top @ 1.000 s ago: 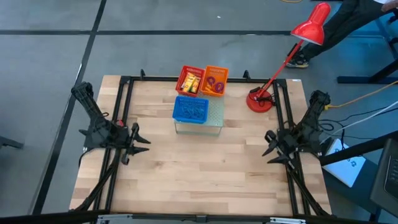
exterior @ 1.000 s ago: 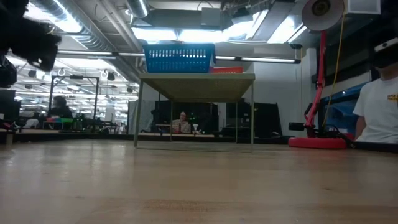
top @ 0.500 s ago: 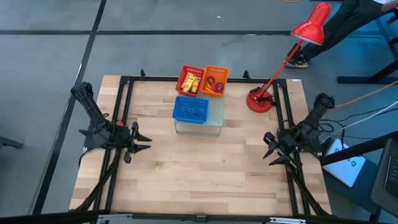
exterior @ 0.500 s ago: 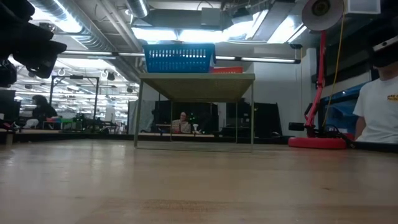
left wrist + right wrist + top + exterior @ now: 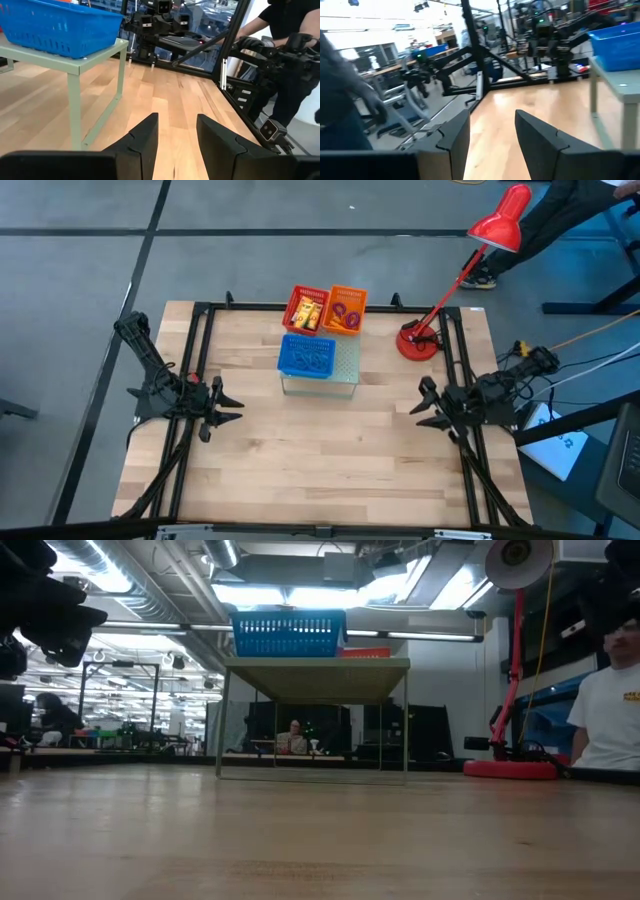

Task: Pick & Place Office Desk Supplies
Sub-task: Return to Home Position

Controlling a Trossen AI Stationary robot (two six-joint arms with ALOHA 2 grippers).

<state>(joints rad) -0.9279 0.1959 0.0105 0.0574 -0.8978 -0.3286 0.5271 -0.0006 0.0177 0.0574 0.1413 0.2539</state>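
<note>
Both left gripper (image 5: 230, 408) and right gripper (image 5: 421, 404) show jaws spread, well apart from supplies (image 5: 346, 314) in baskets (image 5: 347, 290).

Left arm folded at left side, elbow raised, forearm angled down. Left gripper (image 5: 231, 408) points inward, fingers (image 5: 142, 137) parted, clear gap between. Right arm at right side, gripper held higher. Right gripper (image 5: 421, 402) points inward, fingers (image 5: 454, 136) likewise apart. Dark bulk in low view's upper corner probably an arm; which one unclear
</note>
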